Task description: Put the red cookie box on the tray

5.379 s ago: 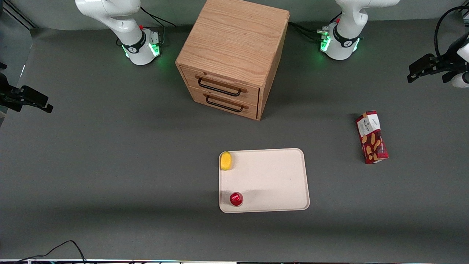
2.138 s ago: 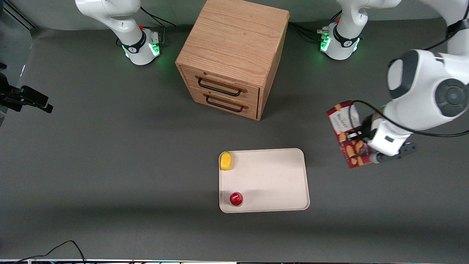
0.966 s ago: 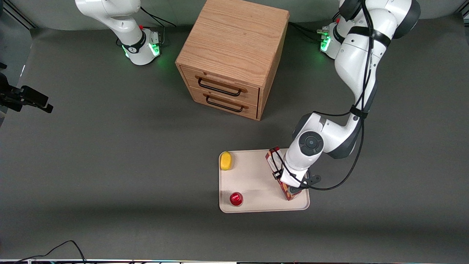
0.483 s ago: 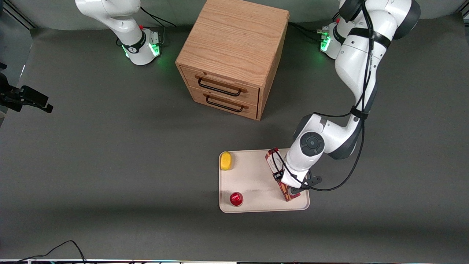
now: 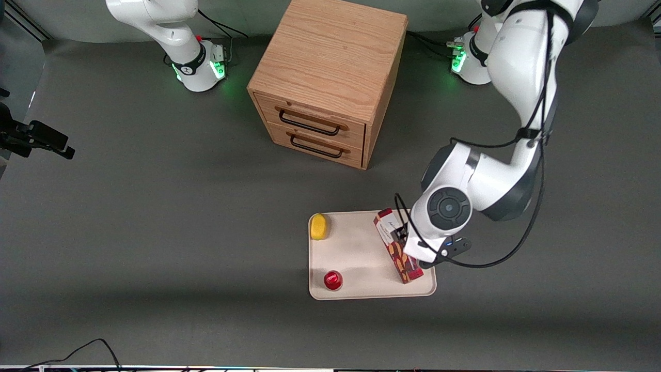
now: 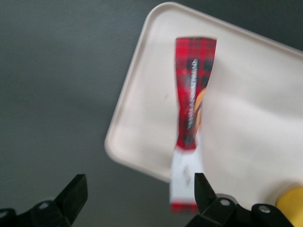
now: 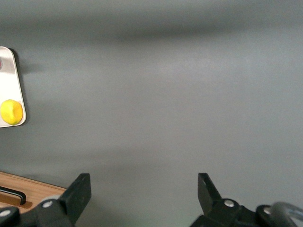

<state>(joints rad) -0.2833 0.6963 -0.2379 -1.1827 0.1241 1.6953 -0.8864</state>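
The red cookie box (image 5: 396,247) is lying on the tray (image 5: 361,253), along the tray's edge nearest the working arm's end of the table, with its white end panel pointing away from the front camera. The gripper (image 6: 137,201) is hovering directly above the box with its two dark fingers (image 6: 73,194) spread wide apart and holding nothing; in the left wrist view the box (image 6: 193,118) is sitting below and between them, clear of both, its plaid side facing up and its white end nearest the fingers. In the front view the gripper (image 5: 402,238) is mostly hiding under the arm's round white wrist, which is overlapping the box's side. Moving outward from the gripper along the tray, a small yellow object (image 5: 318,226) is resting in the corner toward the parked arm's end and farther from the front camera, and a small round red object (image 5: 333,280) is sitting in the corner nearer that camera; both are well apart from the box. Farther from the front camera than the tray, a wooden drawer cabinet (image 5: 330,77) is standing on the dark grey table (image 5: 155,217), its two black-handled drawers shut.
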